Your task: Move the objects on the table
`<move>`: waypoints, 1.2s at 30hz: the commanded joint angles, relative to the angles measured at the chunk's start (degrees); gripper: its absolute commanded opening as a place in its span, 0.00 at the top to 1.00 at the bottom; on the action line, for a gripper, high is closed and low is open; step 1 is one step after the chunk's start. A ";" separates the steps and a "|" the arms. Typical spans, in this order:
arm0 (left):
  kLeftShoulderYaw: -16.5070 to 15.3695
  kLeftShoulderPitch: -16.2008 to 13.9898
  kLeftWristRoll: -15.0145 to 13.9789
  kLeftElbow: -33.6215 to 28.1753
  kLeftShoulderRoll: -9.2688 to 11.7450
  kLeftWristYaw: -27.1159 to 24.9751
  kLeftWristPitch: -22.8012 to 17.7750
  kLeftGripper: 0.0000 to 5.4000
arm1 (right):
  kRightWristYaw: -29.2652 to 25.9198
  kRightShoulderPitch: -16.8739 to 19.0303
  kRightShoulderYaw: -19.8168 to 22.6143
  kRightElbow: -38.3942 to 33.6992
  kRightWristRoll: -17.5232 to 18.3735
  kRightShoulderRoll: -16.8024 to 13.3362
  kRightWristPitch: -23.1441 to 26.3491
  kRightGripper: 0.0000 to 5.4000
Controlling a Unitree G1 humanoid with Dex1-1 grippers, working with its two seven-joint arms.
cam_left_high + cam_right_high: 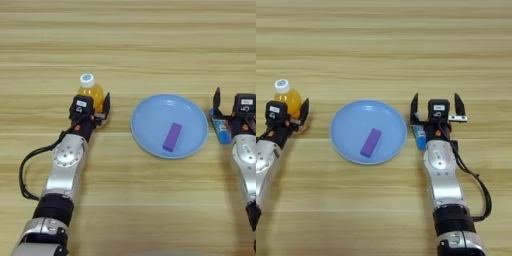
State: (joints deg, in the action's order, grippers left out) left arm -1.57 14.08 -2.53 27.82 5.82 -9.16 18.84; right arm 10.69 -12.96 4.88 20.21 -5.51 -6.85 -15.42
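Left gripper [100,111] sat fingers apart around the orange drink bottle [92,92] left of the blue plate [145,137], purple block [172,137] lying diagonally on it; right gripper [436,111] open over a blue-capped tube [418,136].

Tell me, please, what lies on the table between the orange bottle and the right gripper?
A blue plate with the purple block lying on it sits between the orange bottle and the right gripper; both eye views show it.

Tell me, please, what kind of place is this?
Probably a robot test bench: a wooden table with a blue plate, a purple block and an orange bottle between two grippers.
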 commanded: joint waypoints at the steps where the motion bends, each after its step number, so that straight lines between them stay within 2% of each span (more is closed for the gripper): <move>1: 0.86 -2.28 0.66 -0.53 -0.08 -0.54 -1.92 0.38 | -0.13 -0.56 -0.05 0.10 -0.47 -0.11 0.64 0.00; 6: 1.04 -2.00 0.84 0.67 0.01 -0.45 -1.99 0.38 | -0.09 -0.63 -0.06 0.18 -0.49 -0.09 0.61 0.00; 7: 1.07 -1.96 0.86 0.76 0.03 -0.46 -2.03 0.32 | -0.08 -0.63 -0.06 0.18 -0.49 -0.09 0.60 0.00; 12: 1.06 -1.59 0.41 1.58 0.00 -1.01 -1.46 0.25 | -0.11 -0.59 -0.07 0.13 -0.50 -0.11 0.60 0.00; 19: -0.21 1.50 -0.53 7.58 -0.36 -1.73 3.57 0.12 | -0.43 -0.21 -0.14 -0.34 -0.48 -0.25 0.70 0.00; 26: -0.40 2.31 -1.14 10.20 -1.51 -3.66 7.69 0.00 | -1.18 0.67 -0.18 -1.35 -0.69 -0.95 0.83 0.00; 32: -0.31 2.06 -0.75 10.52 -2.29 -3.61 8.86 0.00 | -2.98 2.43 -0.42 -5.06 -1.05 -1.84 3.01 0.00; 36: 0.06 1.06 -0.52 9.28 -2.98 -3.45 9.12 0.00 | -5.98 4.79 -1.80 -12.83 -0.17 -1.35 7.39 0.00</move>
State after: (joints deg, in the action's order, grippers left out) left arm -1.86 15.64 -2.93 37.82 3.40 -12.60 27.47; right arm 6.56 -9.49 4.12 11.97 -6.41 -8.52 -10.95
